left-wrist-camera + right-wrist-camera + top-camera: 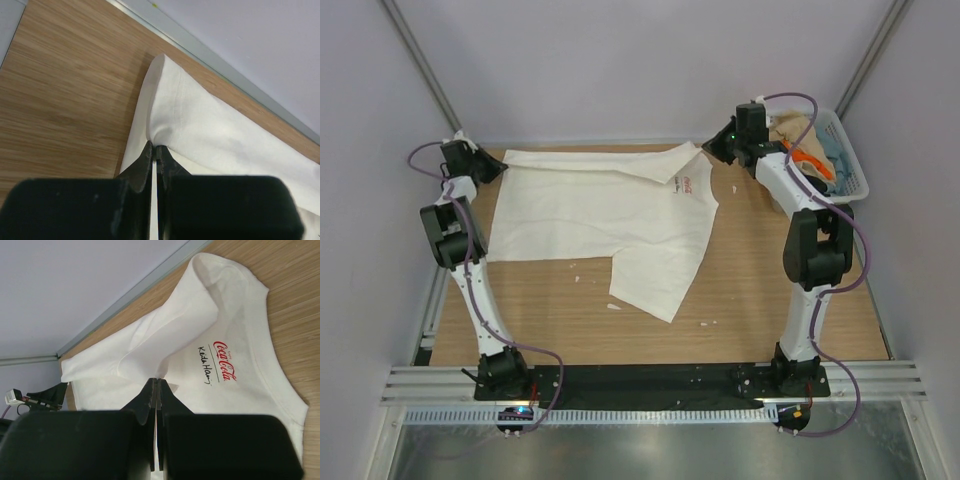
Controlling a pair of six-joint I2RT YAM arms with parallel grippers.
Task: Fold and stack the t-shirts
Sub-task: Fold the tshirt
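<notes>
A white t-shirt [610,215] is lying flat across the upper middle of the wooden table [750,300]. Its long axis is running left to right in the top view. The end carrying the red print [225,360] is pointing to the right, and the plain end is reaching toward the upper left. A strip along the top edge is lying doubled over the cloth below it, and one flap is trailing toward the lower centre of the frame.

The left gripper [154,147], at the upper left of the top view, is pinching the shirt's folded corner between fingers pressed tightly together. The right gripper [156,382], at the upper right, is likewise pinching a raised fold of the same shirt close to the print.

A white plastic lattice basket [857,178] is sitting in the upper right corner. It is holding a crumpled tan shirt [790,130], an orange shirt [812,162] and a pale blue shirt [835,150].

The white cloth is looking soft and smooth, with a stitched hem showing in the left wrist view. The tabletop is showing a light wood grain.
</notes>
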